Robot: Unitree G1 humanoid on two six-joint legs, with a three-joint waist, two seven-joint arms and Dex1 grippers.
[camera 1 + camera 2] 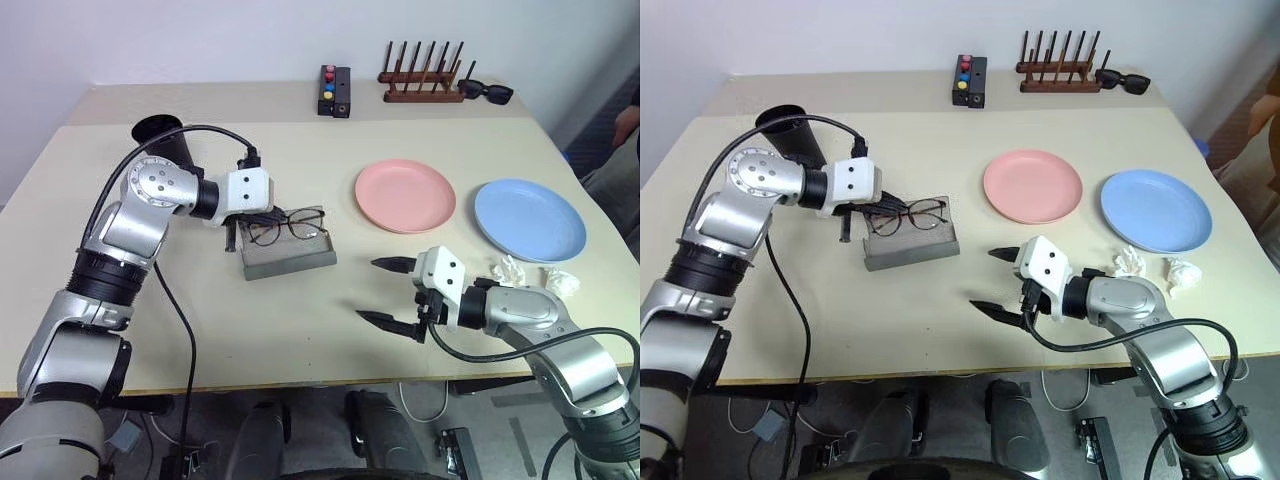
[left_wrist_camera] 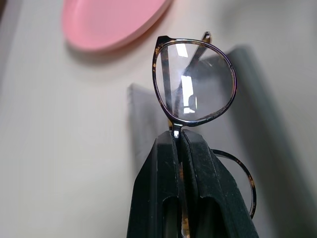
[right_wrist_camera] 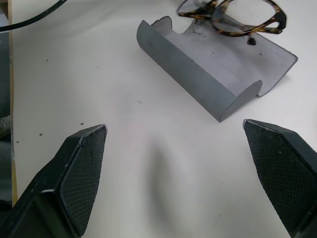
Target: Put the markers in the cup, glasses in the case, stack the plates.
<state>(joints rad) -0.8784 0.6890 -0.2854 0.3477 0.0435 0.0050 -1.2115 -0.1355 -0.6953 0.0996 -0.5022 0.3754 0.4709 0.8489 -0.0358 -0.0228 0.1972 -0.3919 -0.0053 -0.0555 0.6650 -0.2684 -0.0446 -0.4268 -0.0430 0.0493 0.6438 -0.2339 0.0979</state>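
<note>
My left gripper (image 1: 268,217) is shut on the bridge of the dark-rimmed glasses (image 2: 195,82). It holds them just above the back edge of the open grey case (image 1: 290,262), lenses facing up. The case lies in the middle of the table, between the arm and the pink plate (image 1: 405,195). The blue plate (image 1: 530,220) sits apart to the right of the pink one. The black cup (image 1: 160,133) stands at the back left, partly behind my left arm. My right gripper (image 1: 368,290) hovers open near the front edge, pointing toward the case, with nothing between its fingers. The markers are out of view.
At the back edge stand a small black box with coloured buttons (image 1: 334,90), a wooden peg rack (image 1: 425,88) and black sunglasses (image 1: 487,93). Two crumpled white scraps (image 1: 512,268) lie in front of the blue plate. A person's arm (image 1: 628,125) shows at the right.
</note>
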